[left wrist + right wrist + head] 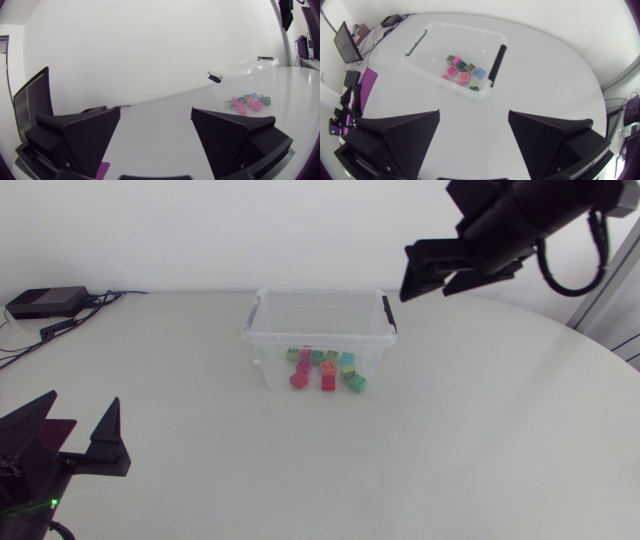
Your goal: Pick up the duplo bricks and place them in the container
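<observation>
Lots of little duplo bricks (325,367), pink, green and blue, lie in a heap on the bottom of the clear plastic container (268,345). The container stands on the white surface (500,420), near the middle, and has a black handle (388,313) at each end. The left claw (80,412) is high above the near side of the surface, well apart from the container. Its two fingers are spread wide and hold nothing. The right claw (425,285) hangs up high, near the container's right end. Its fingers are wide apart too, with nothing between them.
</observation>
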